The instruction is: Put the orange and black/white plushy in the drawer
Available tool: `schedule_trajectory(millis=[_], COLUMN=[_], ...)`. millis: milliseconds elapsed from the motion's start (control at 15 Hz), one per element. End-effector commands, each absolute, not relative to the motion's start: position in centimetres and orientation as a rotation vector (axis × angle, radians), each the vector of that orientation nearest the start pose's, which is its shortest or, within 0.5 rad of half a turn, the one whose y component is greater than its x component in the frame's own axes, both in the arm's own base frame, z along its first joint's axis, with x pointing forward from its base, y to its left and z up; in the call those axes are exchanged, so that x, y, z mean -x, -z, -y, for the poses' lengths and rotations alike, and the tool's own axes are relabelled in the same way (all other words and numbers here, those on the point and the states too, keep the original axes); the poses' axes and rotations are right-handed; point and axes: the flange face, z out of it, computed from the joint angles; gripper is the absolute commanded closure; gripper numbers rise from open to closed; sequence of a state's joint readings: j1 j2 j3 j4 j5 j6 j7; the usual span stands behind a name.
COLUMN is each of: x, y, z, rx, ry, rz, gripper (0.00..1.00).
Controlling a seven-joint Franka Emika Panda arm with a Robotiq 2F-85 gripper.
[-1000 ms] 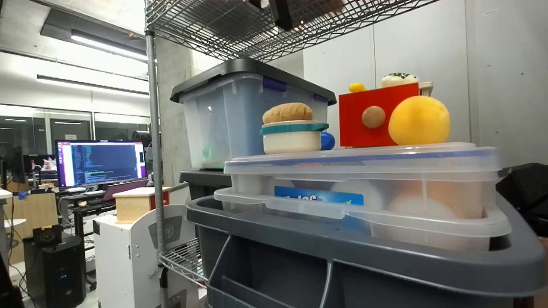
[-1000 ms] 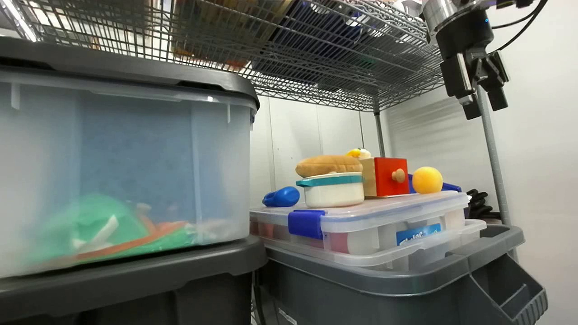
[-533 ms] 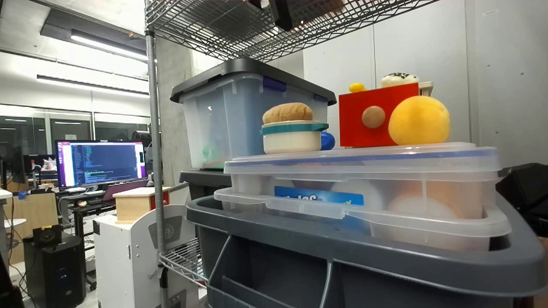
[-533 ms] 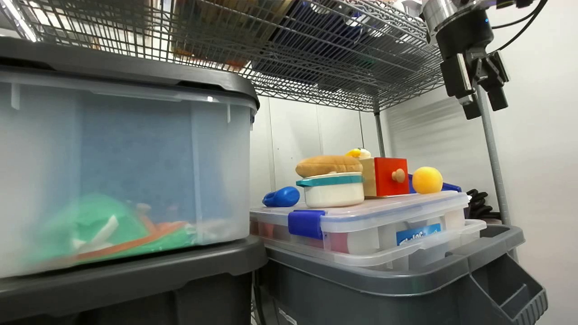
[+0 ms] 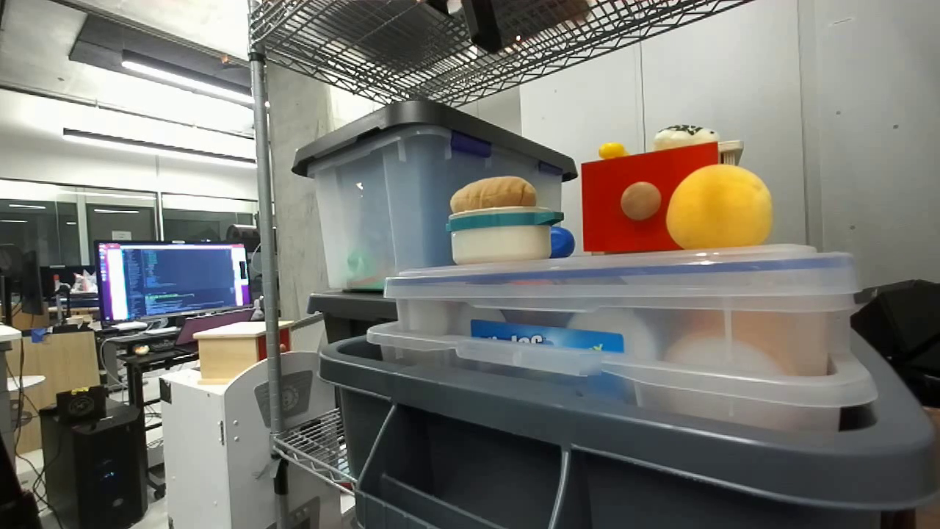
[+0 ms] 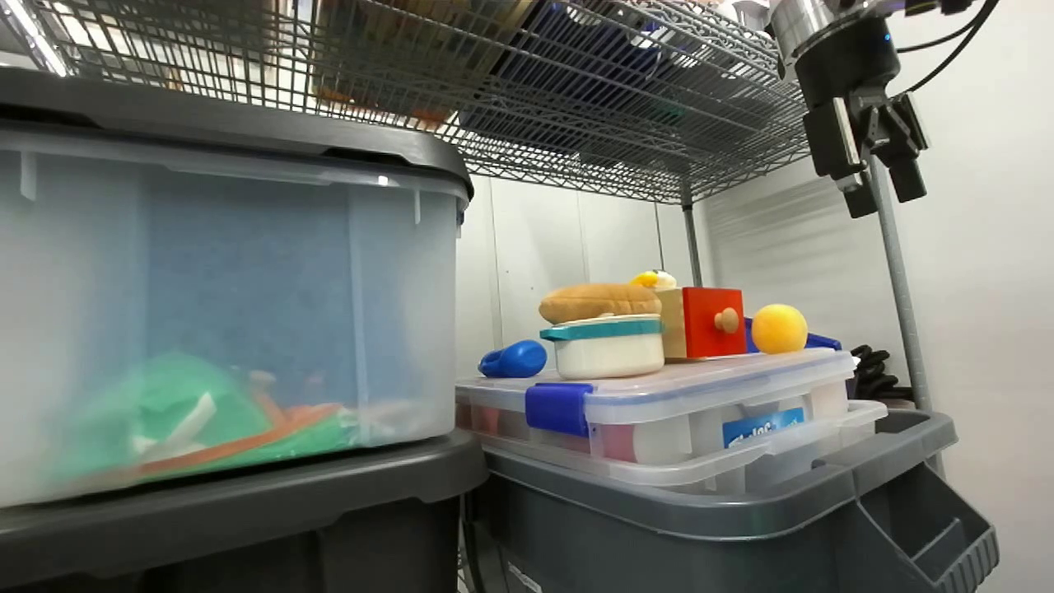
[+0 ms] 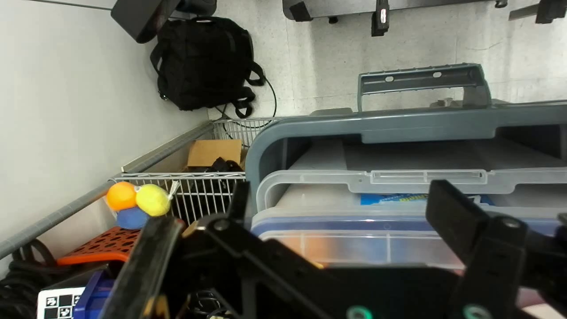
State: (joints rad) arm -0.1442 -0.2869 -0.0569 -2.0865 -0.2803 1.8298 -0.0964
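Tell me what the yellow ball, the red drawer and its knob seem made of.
Ball: probably plush fabric; matte, soft-looking, no sharp highlights.
Drawer: likely wood, painted or coated red in front; in an exterior view its side looks pale and wood-toned.
Knob: apparently bare wood; tan, smooth, low sheen.

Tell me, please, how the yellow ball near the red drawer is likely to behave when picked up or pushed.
The yellow ball could well roll if pushed, being round and resting on a shiny plastic lid. Its matte, soft-looking surface suggests it may squash a little and probably won't slip easily. It is likely light, given that plush look.
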Motion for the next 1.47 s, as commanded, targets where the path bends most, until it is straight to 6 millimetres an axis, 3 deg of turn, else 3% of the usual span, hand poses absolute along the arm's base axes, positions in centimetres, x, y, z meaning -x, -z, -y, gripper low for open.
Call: schedule_trajectory(millis=[0,733,800,1400], x=[-46.2,-47.1,-46.7,-47.3], y=[-55.1,-56.8,-55.9,-55.8], z=[12.0,14.3,13.9,14.3], rx=[3.398,3.36,3.384,3.329], ry=[-0.015,-0.015,0.003,-0.004], rz=[-0.069,-0.157,-0.127,-0.155], gripper=[0.0,0.0,0.0,0.0])
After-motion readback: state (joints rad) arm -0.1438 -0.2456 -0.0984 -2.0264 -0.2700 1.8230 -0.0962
